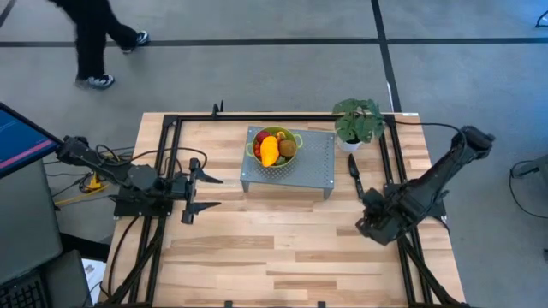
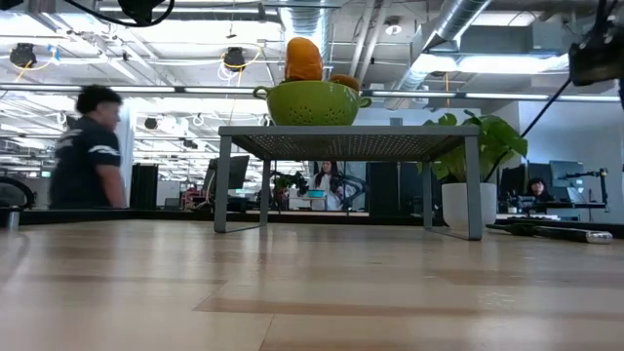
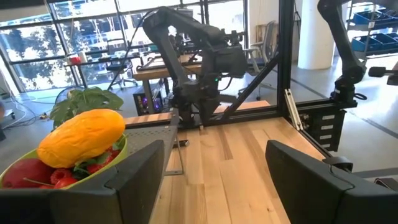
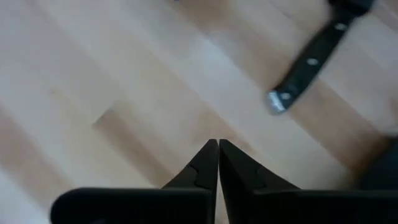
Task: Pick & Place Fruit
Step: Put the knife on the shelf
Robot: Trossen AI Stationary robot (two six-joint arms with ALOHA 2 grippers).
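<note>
The fruit lies in a green colander (image 1: 274, 147) standing on a grey perforated metal stand (image 1: 317, 162) at the table's far middle. It includes a long orange-yellow piece (image 1: 269, 151), a brown-green oval (image 1: 288, 147) and red pieces (image 3: 25, 173). My left gripper (image 1: 199, 190) hovers at the table's left, level and open, pointing toward the stand; nothing lies between its fingers (image 3: 214, 152). My right gripper (image 1: 370, 227) is at the table's right, tipped downward over bare wood, its fingertips (image 4: 218, 146) shut and holding nothing.
A black-handled knife (image 1: 354, 175) lies on the wood between the stand and my right gripper, also visible as the knife (image 4: 309, 62) past the shut fingers. A potted plant (image 1: 358, 121) stands at the far right. A person (image 1: 94, 34) walks beyond the far edge.
</note>
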